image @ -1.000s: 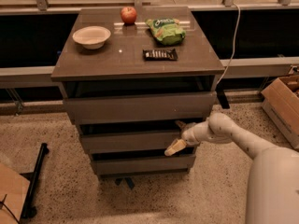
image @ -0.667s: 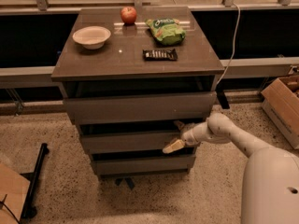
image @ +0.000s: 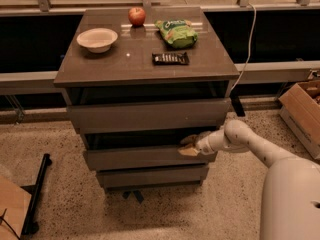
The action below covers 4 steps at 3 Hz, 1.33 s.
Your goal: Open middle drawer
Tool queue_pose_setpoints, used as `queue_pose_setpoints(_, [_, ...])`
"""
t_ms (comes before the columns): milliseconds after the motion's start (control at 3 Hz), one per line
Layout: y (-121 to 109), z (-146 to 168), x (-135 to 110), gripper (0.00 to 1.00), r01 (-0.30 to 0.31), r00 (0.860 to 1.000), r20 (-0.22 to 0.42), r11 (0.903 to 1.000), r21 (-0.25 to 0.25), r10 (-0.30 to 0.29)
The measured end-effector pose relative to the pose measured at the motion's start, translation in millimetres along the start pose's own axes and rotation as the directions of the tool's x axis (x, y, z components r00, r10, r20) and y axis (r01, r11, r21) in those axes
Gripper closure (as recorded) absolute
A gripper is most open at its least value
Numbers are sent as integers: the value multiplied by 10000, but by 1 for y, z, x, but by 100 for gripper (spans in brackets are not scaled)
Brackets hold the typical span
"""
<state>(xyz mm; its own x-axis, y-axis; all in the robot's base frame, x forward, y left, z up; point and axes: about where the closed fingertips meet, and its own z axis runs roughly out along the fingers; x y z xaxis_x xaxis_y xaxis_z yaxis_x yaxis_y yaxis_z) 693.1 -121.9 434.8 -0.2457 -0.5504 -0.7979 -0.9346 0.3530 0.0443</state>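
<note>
A grey-brown cabinet has three handleless drawers stacked in front. The middle drawer (image: 135, 158) stands slightly out, with a dark gap above its front panel. The top drawer (image: 147, 115) also stands out a little, and the bottom drawer (image: 150, 176) sits below. My gripper (image: 189, 146) reaches in from the right on a white arm (image: 250, 144) and rests at the top right edge of the middle drawer's front, one finger in the gap above it.
On the cabinet top (image: 125, 64) stand a white bowl (image: 97, 38), a red apple (image: 136, 16), a green snack bag (image: 176, 32) and a dark bar (image: 170, 58). A cardboard box (image: 302, 106) stands at the right. A black stand (image: 37, 194) lies on the floor at left.
My gripper has partly closed at the middle drawer's top edge. The drawer front has come further out.
</note>
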Motion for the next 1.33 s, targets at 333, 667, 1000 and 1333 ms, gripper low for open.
queue_pose_setpoints(333, [0, -3, -4, 60, 0, 10000, 0, 10000, 0, 0])
queue_pose_setpoints(667, [0, -4, -5, 32, 0, 10000, 0, 10000, 0, 0])
queue_pose_setpoints(1000, [0, -3, -5, 9, 0, 10000, 0, 10000, -2, 0])
queue_pose_setpoints(1333, [1, -1, -5, 0, 0, 10000, 3, 10000, -39, 0])
